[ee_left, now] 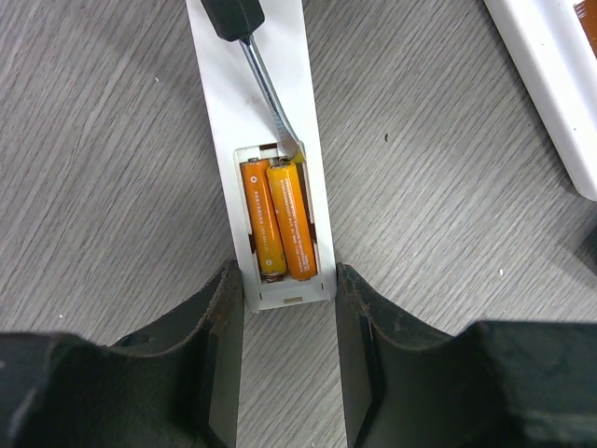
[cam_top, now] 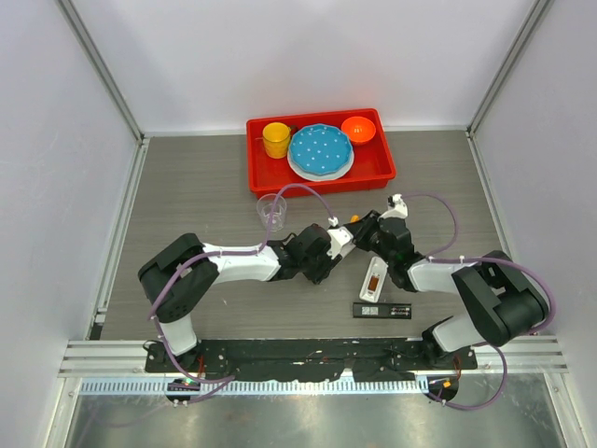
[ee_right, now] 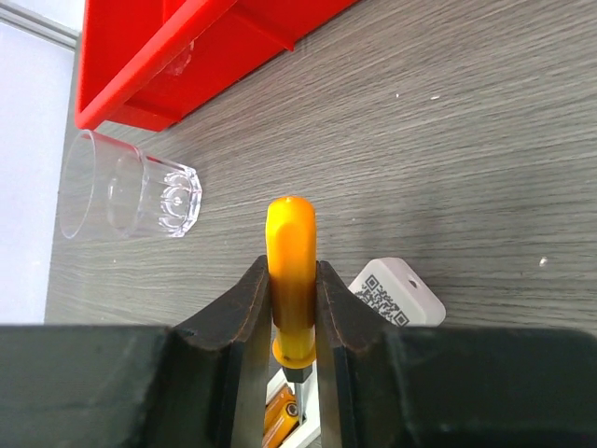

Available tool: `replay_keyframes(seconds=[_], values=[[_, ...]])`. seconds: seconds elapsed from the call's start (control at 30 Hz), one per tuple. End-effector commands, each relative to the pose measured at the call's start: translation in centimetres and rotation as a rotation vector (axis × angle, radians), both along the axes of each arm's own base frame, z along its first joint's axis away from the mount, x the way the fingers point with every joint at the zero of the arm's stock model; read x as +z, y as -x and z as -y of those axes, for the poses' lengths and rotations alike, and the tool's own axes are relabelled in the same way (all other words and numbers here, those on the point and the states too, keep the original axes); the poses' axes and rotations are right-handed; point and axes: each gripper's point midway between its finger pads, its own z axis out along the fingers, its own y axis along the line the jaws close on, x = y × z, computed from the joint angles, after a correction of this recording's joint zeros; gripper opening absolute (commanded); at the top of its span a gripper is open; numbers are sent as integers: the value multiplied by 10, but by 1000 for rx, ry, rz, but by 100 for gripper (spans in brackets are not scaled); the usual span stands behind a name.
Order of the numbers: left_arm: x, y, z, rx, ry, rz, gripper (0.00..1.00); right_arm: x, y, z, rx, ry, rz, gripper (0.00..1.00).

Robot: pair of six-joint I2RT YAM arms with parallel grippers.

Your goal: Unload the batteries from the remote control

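Remote [ee_left: 216, 112] sits clamped in my left gripper [ee_left: 287, 285] for steadiness, while my right gripper [ee_right: 292, 280] pinches the screwdriver [ee_right: 291, 233] to pry the batteries [ee_left: 280, 224].

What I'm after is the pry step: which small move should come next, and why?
Probably lever the screwdriver upward: its tip sits at the end of the batteries, both lying in the white remote held by the left gripper; the right gripper clamps its handle.
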Motion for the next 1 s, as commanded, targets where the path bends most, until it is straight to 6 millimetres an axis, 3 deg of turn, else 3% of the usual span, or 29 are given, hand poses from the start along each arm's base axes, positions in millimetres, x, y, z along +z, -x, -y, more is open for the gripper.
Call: replay_keyframes(seconds=[0.0,0.23,0.4,0.6,0.77,0.97], values=[[13,-9,12,2,48,27,5,22,22,-33,123,-194,-29,1],[12,-9,12,2,46,25,0,37,33,-43,159,-263,-27,1],[12,-9,12,3,46,27,0,34,34,-40,149,-242,-23,1],[12,-8,9,5,43,30,0,39,19,-21,68,-95,41,1],[12,-7,9,4,43,26,0,47,2,9,-57,61,101,1],[13,-7,10,2,47,28,0,38,-7,15,-80,137,98,1]])
